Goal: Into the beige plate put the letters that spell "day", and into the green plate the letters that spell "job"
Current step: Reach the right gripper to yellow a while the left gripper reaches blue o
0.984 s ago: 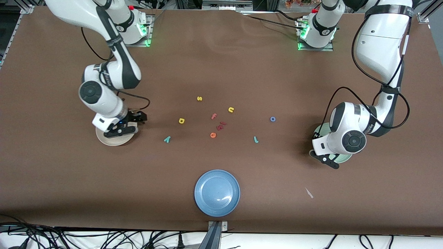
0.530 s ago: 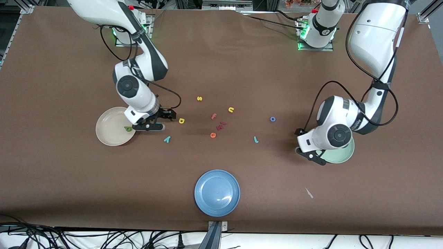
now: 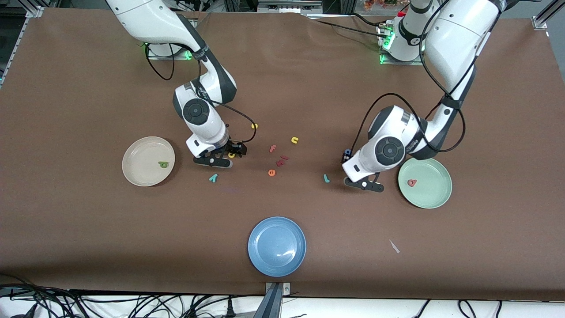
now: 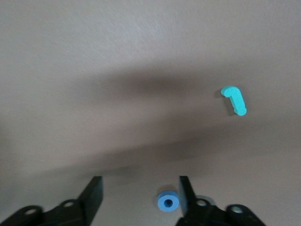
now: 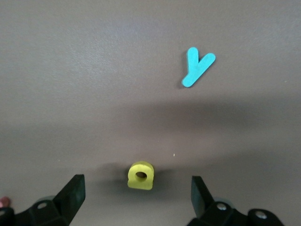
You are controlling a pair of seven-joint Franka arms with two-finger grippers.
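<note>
My right gripper hangs wide open, empty, over the yellow a; I should centre, then drop straight. My left gripper, parted and empty, frames the blue o. The teal j lies flat nearby, its stem angled toward the left gripper.

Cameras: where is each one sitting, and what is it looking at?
Front view: high across the table, facing both arms, the beige plate and green plate.
Left wrist view: on the left arm, looking down past the left gripper at the blue o and teal j.
Right wrist view: past the right gripper at the yellow a and teal y.
Shared: teal y.
</note>
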